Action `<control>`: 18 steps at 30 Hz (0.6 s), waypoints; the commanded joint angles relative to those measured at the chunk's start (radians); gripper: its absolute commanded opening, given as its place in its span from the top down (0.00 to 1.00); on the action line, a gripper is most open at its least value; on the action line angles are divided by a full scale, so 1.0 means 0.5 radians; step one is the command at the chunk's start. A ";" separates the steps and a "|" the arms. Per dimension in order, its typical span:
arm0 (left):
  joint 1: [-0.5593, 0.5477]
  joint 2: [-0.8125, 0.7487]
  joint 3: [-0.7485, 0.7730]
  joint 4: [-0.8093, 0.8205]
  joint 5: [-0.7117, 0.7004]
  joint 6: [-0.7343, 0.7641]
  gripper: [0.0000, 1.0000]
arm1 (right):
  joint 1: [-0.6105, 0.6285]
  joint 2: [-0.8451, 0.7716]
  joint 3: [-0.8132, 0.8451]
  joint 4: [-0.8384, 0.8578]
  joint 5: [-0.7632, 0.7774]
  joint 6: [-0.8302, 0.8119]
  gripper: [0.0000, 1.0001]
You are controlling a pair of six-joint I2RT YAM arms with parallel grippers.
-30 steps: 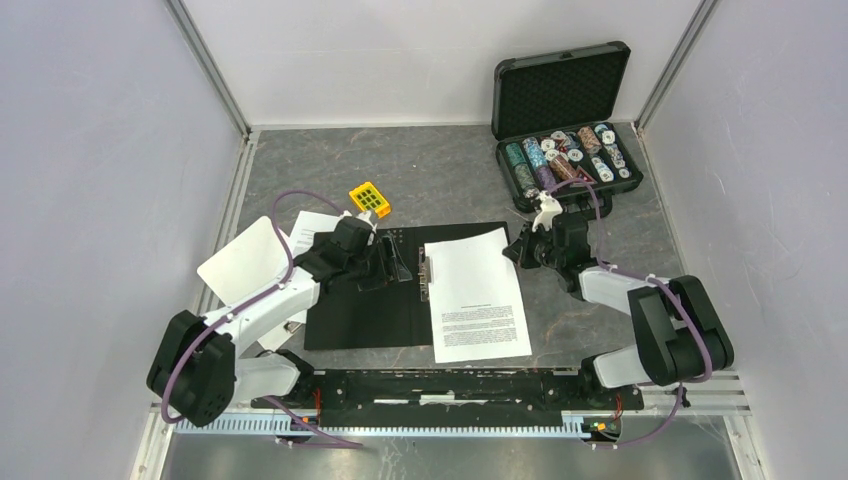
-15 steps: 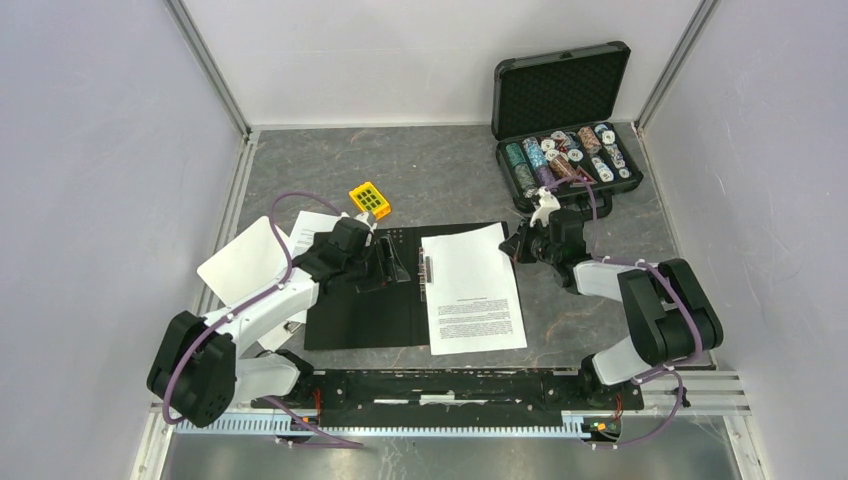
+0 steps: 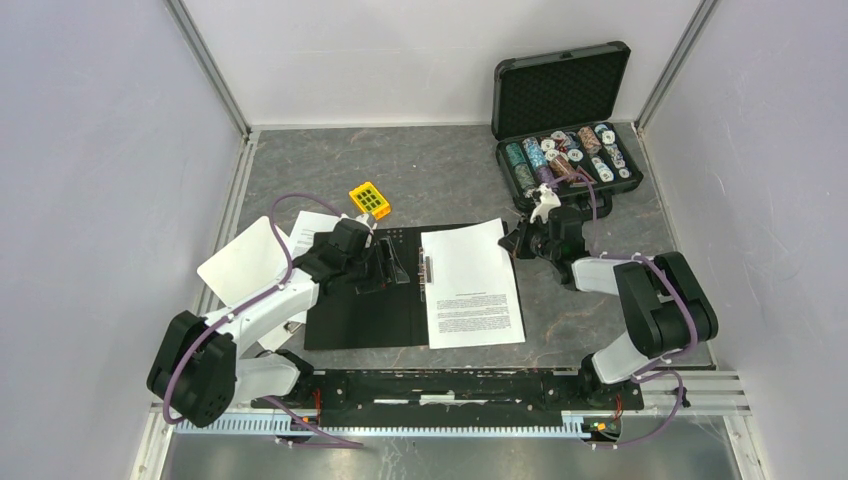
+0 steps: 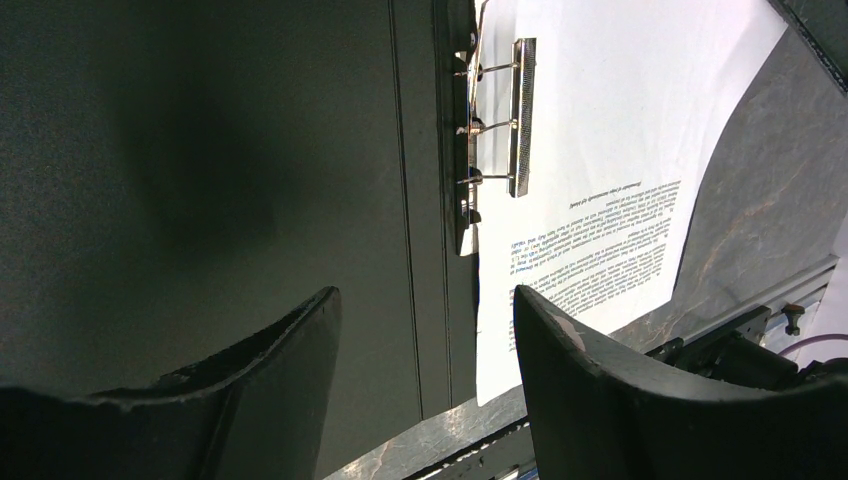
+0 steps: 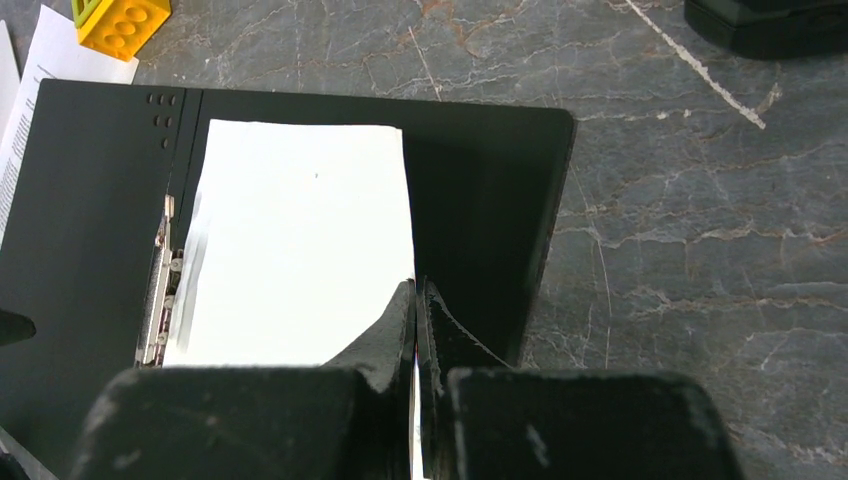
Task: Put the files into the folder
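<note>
The grey veined surface (image 3: 450, 170) carries the folder (image 3: 360, 320), lying open with its black inside up, between the two arms. The files (image 3: 470, 290), a white sheet, lie over the folder's right half, the near end about level with the cover's near edge. At the far right stands an open black case (image 3: 560, 95) of poker chips, and a white clipboard (image 3: 243, 262) lies at the left, partly over a second printed sheet (image 3: 310, 225). A yellow block (image 3: 369, 199) sits just beyond the folder's far left corner. Only the overhead view takes in more than the edges of the case and the clipboard. The left wrist view shows the metal clip (image 4: 520, 115) at the spine, its bar raised on wire arms, with the sheet's edge running under it. It also shows the left fingers (image 4: 580, 350) spread wide above the black cover, holding nothing. The right wrist view shows the right fingers (image 5: 415, 300) pressed together, pinching the sheet's right edge near its far corner, with a white sliver between them. The sheet carries a block of dense black print in its near half, seen overhead and from the left wrist. It is too small to read in either.
</note>
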 commanded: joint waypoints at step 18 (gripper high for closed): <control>0.014 -0.034 -0.017 0.052 -0.007 0.059 0.30 | -0.023 0.079 0.137 0.056 0.021 -0.017 1.00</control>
